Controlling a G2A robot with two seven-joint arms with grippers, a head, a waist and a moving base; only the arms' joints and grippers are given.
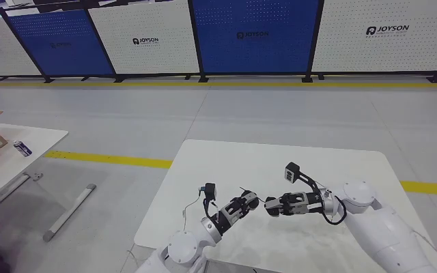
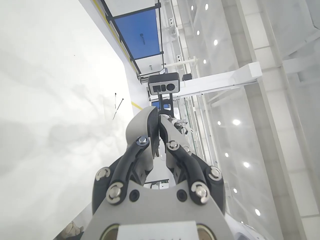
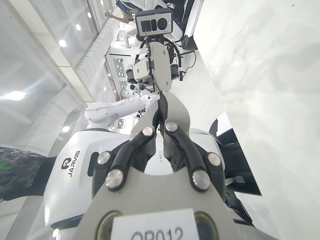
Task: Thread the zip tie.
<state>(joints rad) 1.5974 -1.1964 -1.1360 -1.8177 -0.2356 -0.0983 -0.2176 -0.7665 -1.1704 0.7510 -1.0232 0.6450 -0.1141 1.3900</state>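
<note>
Both the grey left gripper [image 1: 251, 199] and right gripper [image 1: 268, 203] are hovering tip to tip over the white table [image 1: 273, 160], a small gap apart, likely for threading; thin black zip ties [image 2: 117, 108] are lying on it.

The table [image 1: 205, 211] has a smooth, matt white top. The zip ties [image 2: 118, 108] on it look like thin black plastic. The left gripper [image 2: 157, 116] and right gripper [image 3: 162, 101] share one build: matt grey finger shells [image 2: 136, 126], ribbed black pads [image 2: 153, 128], glossy black links [image 2: 127, 158] and polished metal pins [image 2: 142, 140].
</note>
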